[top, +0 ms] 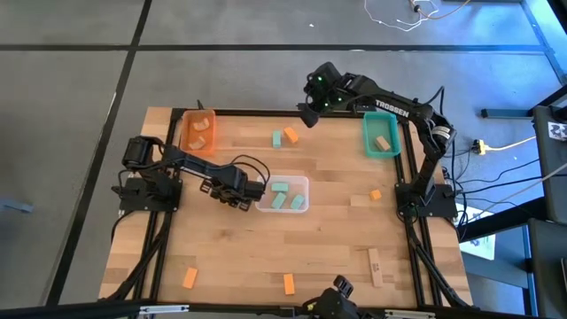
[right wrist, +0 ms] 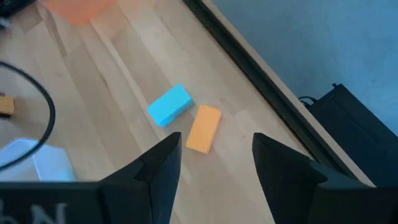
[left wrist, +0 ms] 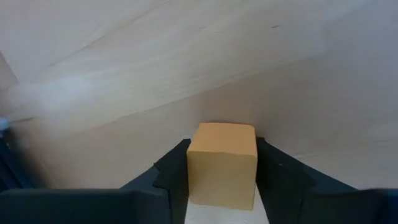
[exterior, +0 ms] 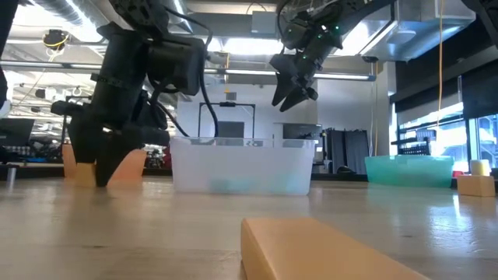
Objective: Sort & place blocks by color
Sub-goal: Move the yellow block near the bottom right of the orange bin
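Item: tan block (left wrist: 222, 163) between our left gripper (left wrist: 221, 186) fingers, apparently clamped; we hold still, low beside the clear tray (top: 301, 183); right gripper (right wrist: 214, 165) apart, hovering

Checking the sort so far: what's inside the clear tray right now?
The clear tray holds three mint green blocks, seen from above. The left gripper, a tan block between its fingers, overlaps the tray's left edge, so that corner is hidden.
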You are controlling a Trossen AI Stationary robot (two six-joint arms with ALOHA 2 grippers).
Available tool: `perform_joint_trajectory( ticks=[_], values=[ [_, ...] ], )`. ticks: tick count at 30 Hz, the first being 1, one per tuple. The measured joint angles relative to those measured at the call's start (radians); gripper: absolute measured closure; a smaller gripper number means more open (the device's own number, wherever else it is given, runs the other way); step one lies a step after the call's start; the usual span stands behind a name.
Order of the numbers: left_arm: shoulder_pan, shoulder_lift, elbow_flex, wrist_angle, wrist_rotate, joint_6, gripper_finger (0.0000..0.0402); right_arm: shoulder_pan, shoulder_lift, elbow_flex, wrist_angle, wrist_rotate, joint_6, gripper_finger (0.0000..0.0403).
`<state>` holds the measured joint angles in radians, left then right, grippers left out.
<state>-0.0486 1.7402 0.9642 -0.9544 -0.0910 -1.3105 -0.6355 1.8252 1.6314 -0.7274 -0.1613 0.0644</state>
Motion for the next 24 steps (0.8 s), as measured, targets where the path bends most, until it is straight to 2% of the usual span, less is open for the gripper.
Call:
perform_joint_trajectory(
  ticks=[2, 10, 16, 24],
  values=[
    [0.001, -0.004, 0.0, -0.006, 0.0, 0.033, 0.0277, -0.005, 0.0, 0.021, -0.036, 0.0, -0.02, 0.0205],
    [0.021, -0.03, 0.0, -0.051, -0.004, 0.116, 0.0277, -0.044, -0.003, 0.171, -0.2, 0.002, -0.079, 0.0205],
    [0.081, -0.155, 0.0, -0.091, -0.052, 0.186, 0.0277, -0.054, -0.003, 0.261, -0.316, 0.003, -0.21, 0.0205],
    [0.184, -0.355, 0.002, -0.06, -0.133, 0.309, 0.0277, -0.054, -0.003, 0.273, -0.38, 0.003, -0.346, 0.0205]
  ],
)
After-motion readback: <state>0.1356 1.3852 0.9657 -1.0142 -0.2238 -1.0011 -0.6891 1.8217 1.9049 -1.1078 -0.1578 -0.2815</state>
